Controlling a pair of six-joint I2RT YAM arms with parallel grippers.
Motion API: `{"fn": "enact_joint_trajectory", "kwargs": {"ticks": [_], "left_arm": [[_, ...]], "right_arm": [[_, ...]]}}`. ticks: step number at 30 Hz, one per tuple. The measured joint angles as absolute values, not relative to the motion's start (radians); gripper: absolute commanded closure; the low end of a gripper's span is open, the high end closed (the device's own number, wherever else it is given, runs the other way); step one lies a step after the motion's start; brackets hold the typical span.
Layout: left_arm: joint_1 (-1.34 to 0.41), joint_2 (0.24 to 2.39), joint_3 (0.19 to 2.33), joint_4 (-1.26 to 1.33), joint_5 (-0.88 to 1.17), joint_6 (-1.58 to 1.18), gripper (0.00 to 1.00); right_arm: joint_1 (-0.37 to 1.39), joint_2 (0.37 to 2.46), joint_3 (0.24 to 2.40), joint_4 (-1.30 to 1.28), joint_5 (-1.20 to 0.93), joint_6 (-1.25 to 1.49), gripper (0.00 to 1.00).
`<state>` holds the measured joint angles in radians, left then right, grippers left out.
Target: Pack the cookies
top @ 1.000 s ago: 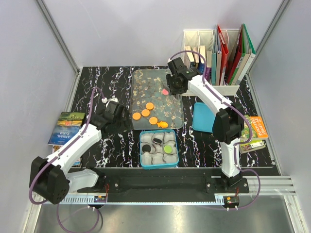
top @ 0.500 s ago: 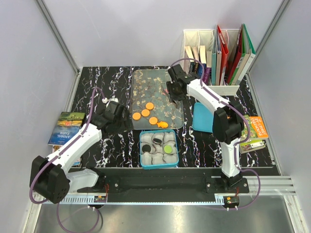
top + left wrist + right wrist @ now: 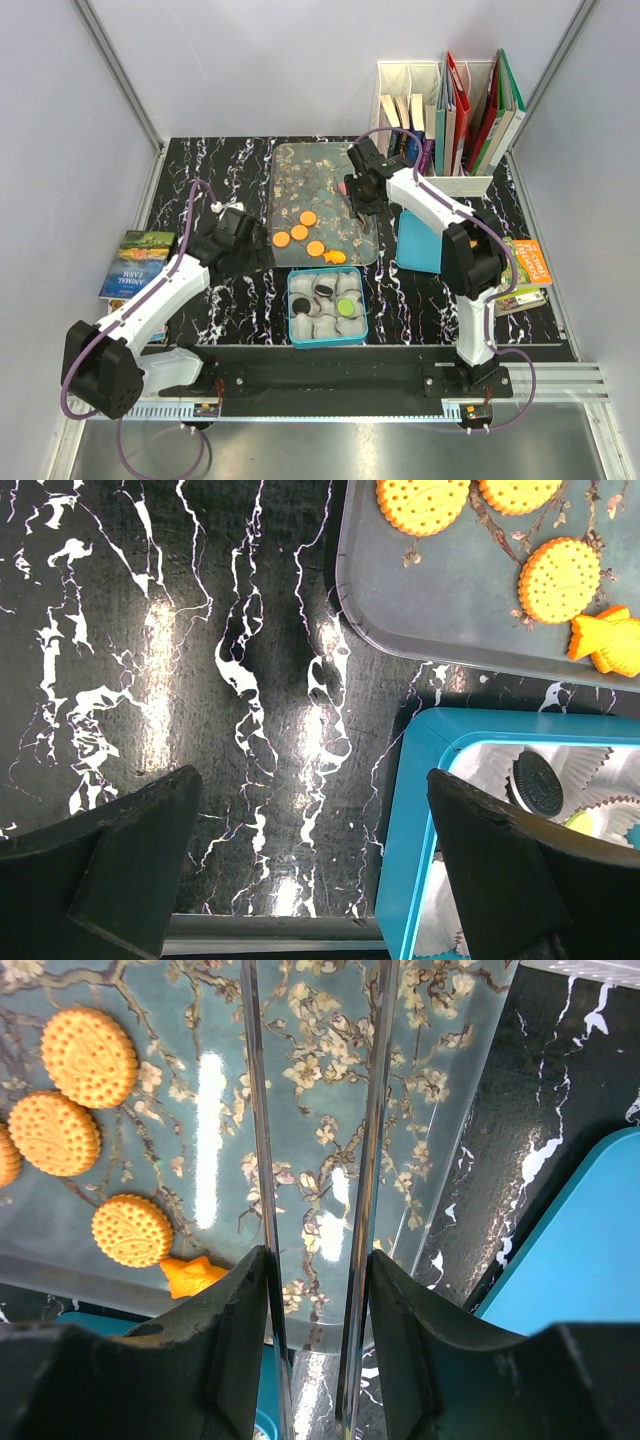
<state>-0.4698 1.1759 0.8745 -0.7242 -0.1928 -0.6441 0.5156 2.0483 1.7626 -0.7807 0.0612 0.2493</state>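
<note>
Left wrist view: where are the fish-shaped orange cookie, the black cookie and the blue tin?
fish-shaped orange cookie [image 3: 607, 642], left wrist view, middle of its body
black cookie [image 3: 538, 783], left wrist view, centre of its top face
blue tin [image 3: 410, 810], left wrist view, its left rim

Bench [image 3: 250, 295]: black marble, white veins. Tray [image 3: 300, 170]: grey-teal, pale blossom-and-branch print. Cookies [image 3: 89, 1057] on it: orange, dotted faces. Tin [image 3: 327, 344] and lid [image 3: 415, 245]: teal blue. Cups [image 3: 303, 324] in tin: grey-white, with black cookies [image 3: 325, 291] and one green cookie [image 3: 347, 306]. Tongs [image 3: 258, 1110]: clear. Left tool [image 3: 315, 860], right tool [image 3: 318, 1310]: black. Arms [image 3: 160, 295]: white, black joints. Cables [image 3: 192, 205]: purple. Folders [image 3: 457, 100]: red, green.
</note>
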Motion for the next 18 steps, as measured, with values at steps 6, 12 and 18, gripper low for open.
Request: {"fn": "enact_joint_trajectory", "kwargs": {"ticks": [6, 12, 18], "left_arm": [[-0.47, 1.181, 0.875, -0.724, -0.19, -0.644, 0.01], [-0.47, 1.181, 0.875, -0.724, -0.19, -0.644, 0.01], [-0.47, 1.181, 0.875, -0.724, -0.19, -0.644, 0.01]], "right_arm": [[0.516, 2.019, 1.762, -0.776, 0.049, 0.259, 0.52], [0.52, 2.017, 1.762, -0.775, 0.037, 0.26, 0.53], [0.525, 2.017, 1.762, -0.776, 0.033, 0.26, 0.57]]}}
